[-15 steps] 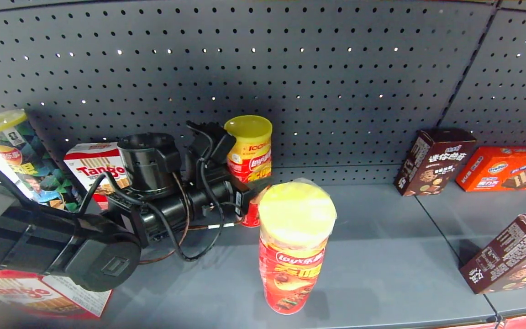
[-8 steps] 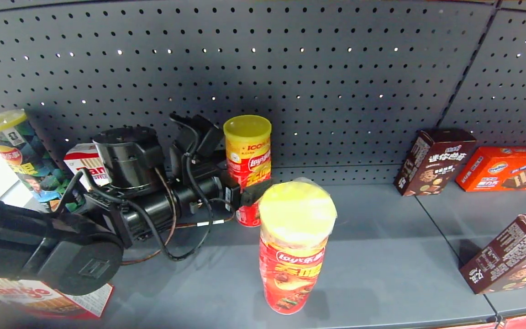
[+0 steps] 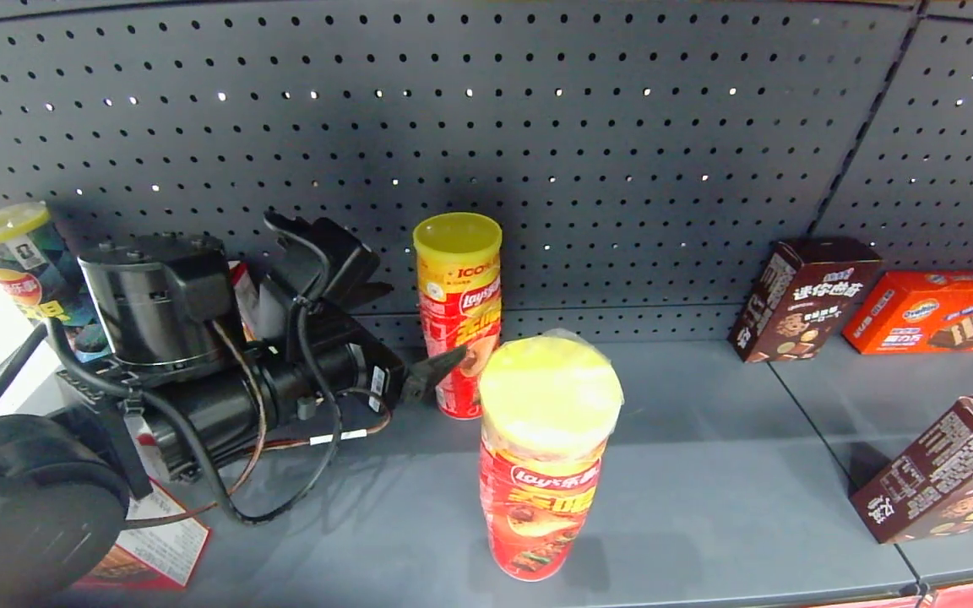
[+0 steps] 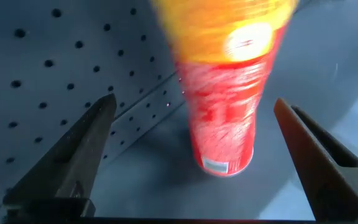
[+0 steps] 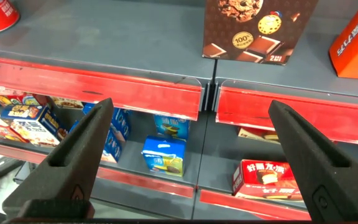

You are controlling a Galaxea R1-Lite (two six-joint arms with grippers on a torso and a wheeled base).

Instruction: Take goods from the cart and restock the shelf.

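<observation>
Withdrawal of left gripper (image 4: 194, 102), jaws wide, toward 9 o'clock left the rear can (image 3: 459, 295) standing; placement appeared complete.

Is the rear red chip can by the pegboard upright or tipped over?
Upright: the red cylindrical chip can with yellow lid stands on its base on the grey metal shelf, lid up.

The left tool (image 3: 421, 325) sits spread beside rear chip can (image 3: 459, 295).
</observation>
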